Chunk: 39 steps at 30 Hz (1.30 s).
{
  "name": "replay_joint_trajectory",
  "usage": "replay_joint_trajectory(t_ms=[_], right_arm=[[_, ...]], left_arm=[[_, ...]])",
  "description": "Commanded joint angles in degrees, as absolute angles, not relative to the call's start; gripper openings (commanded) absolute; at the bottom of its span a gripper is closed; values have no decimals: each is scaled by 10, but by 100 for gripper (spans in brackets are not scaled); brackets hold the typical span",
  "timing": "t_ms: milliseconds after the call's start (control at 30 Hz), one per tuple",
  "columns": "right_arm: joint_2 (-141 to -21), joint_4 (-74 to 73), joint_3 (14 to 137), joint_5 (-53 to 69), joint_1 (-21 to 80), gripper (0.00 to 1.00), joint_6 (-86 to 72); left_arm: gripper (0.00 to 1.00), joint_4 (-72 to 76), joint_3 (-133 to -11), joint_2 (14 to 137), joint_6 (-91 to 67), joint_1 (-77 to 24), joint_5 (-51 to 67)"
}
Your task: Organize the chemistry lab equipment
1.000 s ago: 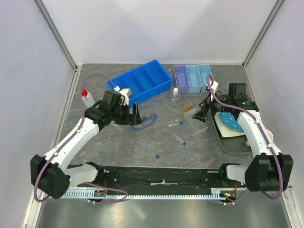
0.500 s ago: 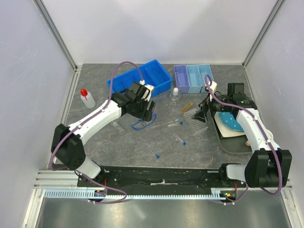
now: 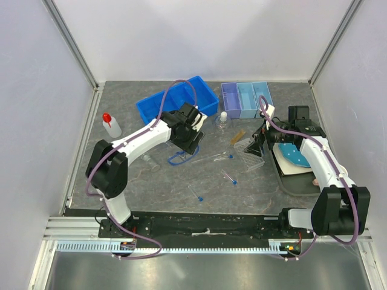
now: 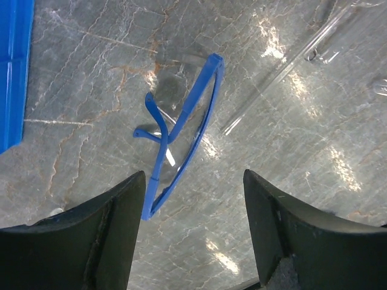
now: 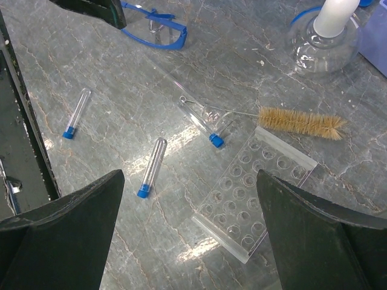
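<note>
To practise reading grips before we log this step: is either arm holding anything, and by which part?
Nothing is held. The left gripper hangs, jaws apart, over the blue-framed clear safety glasses; the right gripper, jaws wide, is above the clear plastic tube rack.

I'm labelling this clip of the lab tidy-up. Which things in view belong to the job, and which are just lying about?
Job: safety glasses, test tubes, tube rack, flask, tan brush, squeeze bottle.
Lying about: teal plate, dark tray.
</note>
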<state>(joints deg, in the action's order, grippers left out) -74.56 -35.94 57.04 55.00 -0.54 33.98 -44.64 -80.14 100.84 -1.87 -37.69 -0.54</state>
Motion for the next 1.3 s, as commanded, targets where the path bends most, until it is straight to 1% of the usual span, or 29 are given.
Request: replay_joint_trajectory(t_ms=[0, 367, 633, 767, 967, 1200, 1267], right_arm=[[-751, -361, 577, 562, -4, 98, 359], [-763, -366, 581, 560, -4, 98, 362], [-768, -371, 584, 560, -4, 98, 365], [-766, -373, 585, 559, -4, 98, 365], [-769, -374, 585, 559, -4, 98, 365], [-773, -380, 590, 559, -4, 98, 367], [-775, -381, 591, 559, -4, 98, 368]], left_arm=[[71, -448, -841, 1033, 31, -381, -24], [62, -461, -852, 1090, 54, -381, -34], [60, -459, -844, 1111, 58, -381, -40], [56, -456, -841, 1122, 58, -381, -63], [54, -442, -833, 1127, 59, -386, -92], [49, -432, -831, 1140, 56, -410, -125], [46, -431, -832, 1142, 51, -415, -138]])
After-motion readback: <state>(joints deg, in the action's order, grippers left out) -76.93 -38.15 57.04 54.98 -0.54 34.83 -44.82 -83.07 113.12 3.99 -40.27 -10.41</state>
